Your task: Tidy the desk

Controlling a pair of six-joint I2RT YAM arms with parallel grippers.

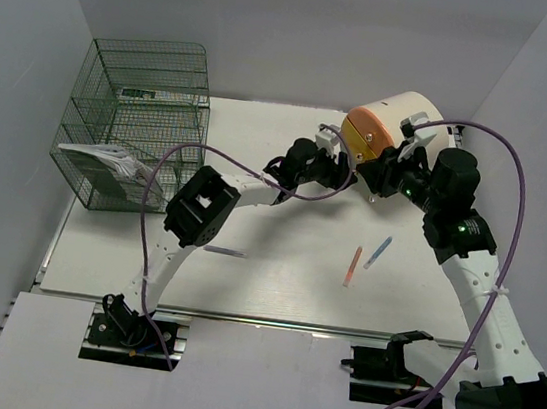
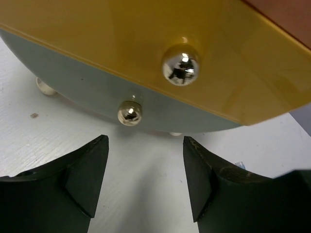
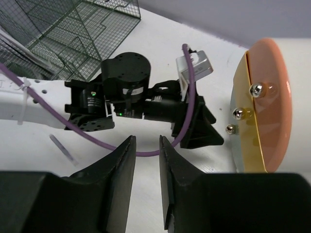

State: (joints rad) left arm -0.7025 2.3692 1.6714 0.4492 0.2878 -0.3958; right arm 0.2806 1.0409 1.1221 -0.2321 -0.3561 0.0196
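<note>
Desk (image 1: 273, 285) takes up most of the top view. 3 loose pens lie on it: an orange pen (image 1: 351, 265) and a blue pen (image 1: 378, 251) near each other right of centre, and a pale pen (image 1: 225, 252) w/ the left forearm over it. The green wire rack (image 1: 139, 116) is at the back left and the cream cylinder (image 1: 396, 115) at the back, centre-right. Left gripper (image 2: 146, 141) has its jaws apart, nothing between them, just in front of the cylinder's orange face (image 3: 272, 97), w/ the lower chrome knob (image 2: 129, 113) roughly ahead. Right gripper (image 3: 147, 141) shows only a narrow gap, also empty, aimed across at the left one. Main risk, IMO: both arms crowd the same spot, so either one advancing could knock the other's fingers or wrist. 2nd risk: the knob is small, round and shiny, so a pinch slightly off-centre prob. slips off. The cylinder sits on small feet, so a shove on its face could slide or turn it rather than open anything. The purple cable (image 1: 512, 196) loops wide near the right arm and could snag on a swing. A low forearm sweep could also scatter the pens toward the desk edge.
</note>
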